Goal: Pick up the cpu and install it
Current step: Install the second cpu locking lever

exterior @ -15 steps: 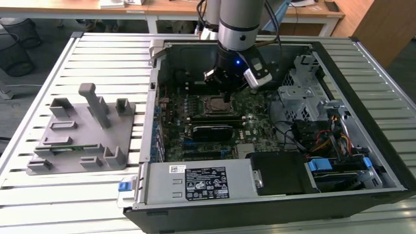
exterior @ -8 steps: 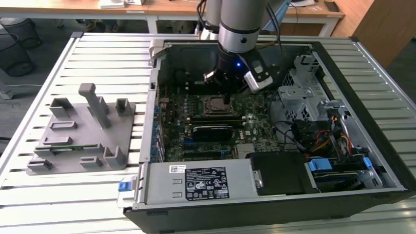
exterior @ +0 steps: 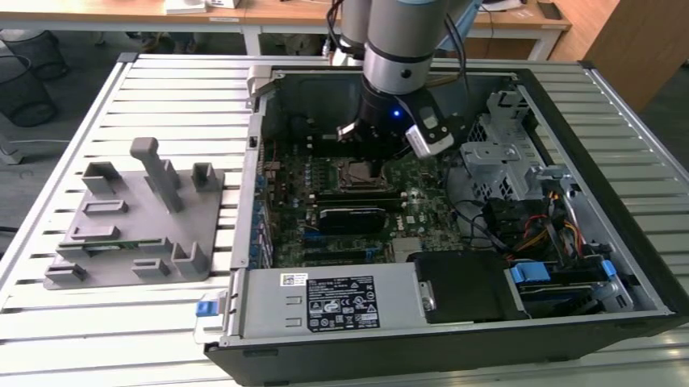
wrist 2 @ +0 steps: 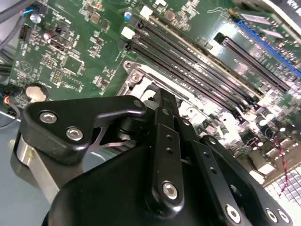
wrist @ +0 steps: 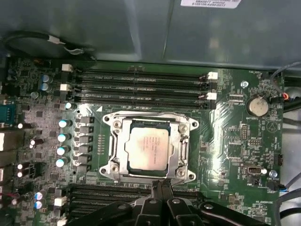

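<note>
At the centre of the first wrist view, the cpu point(wrist: 148, 148) lies flat in the socket point(wrist: 149, 146) on the motherboard point(wrist: 235, 136), silver top up. Just below it in that frame, the tool point(wrist: 161, 186) holds nothing; its fingers look drawn together. Centre-top of the exterior view, the arm point(exterior: 401, 48) reaches into the open case point(exterior: 560, 266) on the slatted counter point(exterior: 161, 89).

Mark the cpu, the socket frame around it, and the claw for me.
cpu point(wrist: 149, 148): first wrist view, middle of its silver top.
socket frame point(wrist: 184, 149): first wrist view, metal side rail beside the chip.
claw point(wrist: 161, 188): first wrist view, tips of its black fingers.
</note>
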